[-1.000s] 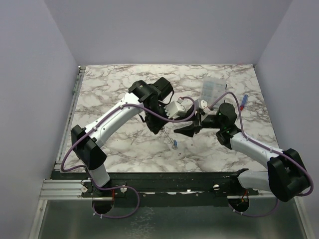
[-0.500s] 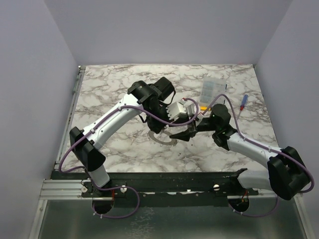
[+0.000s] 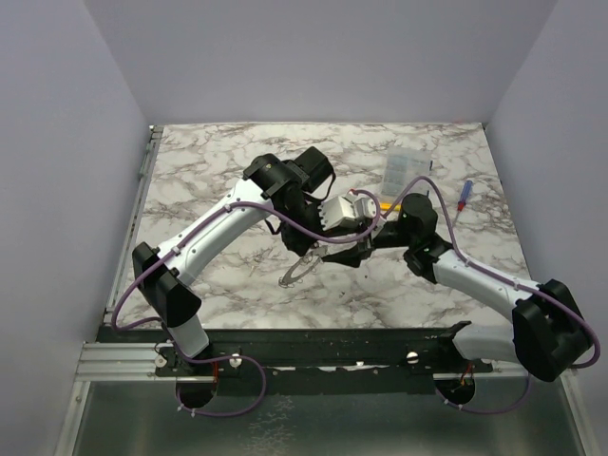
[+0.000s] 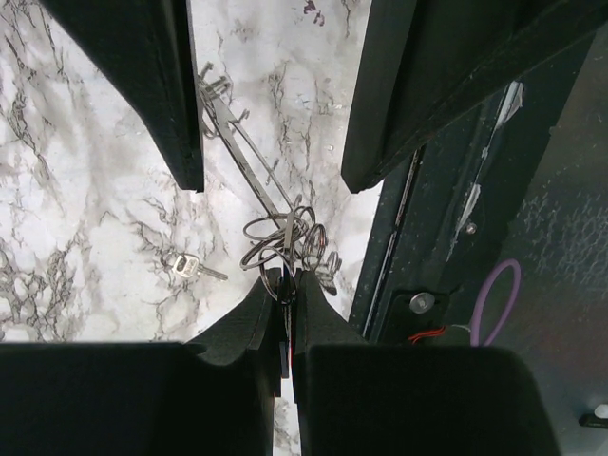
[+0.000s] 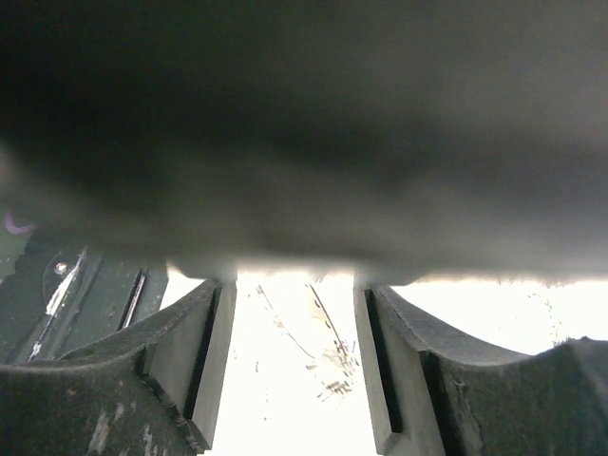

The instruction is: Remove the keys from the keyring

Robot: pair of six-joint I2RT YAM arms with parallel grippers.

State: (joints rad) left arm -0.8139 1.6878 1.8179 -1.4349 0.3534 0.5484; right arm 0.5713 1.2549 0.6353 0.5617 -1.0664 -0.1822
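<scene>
My left gripper [image 4: 285, 282] is shut on a small wire loop of the keyring bunch. The big flat grey keyring [image 3: 297, 271] hangs from it, tilted above the table, and shows edge-on in the left wrist view [image 4: 249, 161]. Small wire rings and bare silver keys [image 4: 321, 258] dangle beside the fingertips. One silver key [image 4: 186, 268] lies loose on the marble. My right gripper [image 3: 339, 255] is open, its two black fingers [image 4: 171, 104] standing either side of the keyring's edge without touching it. In the right wrist view the gripper [image 5: 294, 380] is open and the washed-out ring [image 5: 328, 347] lies between the fingers.
A clear plastic compartment box [image 3: 405, 170] stands at the back right. A screwdriver with a blue and red handle [image 3: 463, 197] lies to its right. The two wrists are crowded together at mid-table. The black front rail [image 4: 446, 247] is in front of the bunch.
The right gripper has moved left and opened slightly wider. The keyring, which looked flat near the table half a second ago, now hangs tilted from the left gripper.
</scene>
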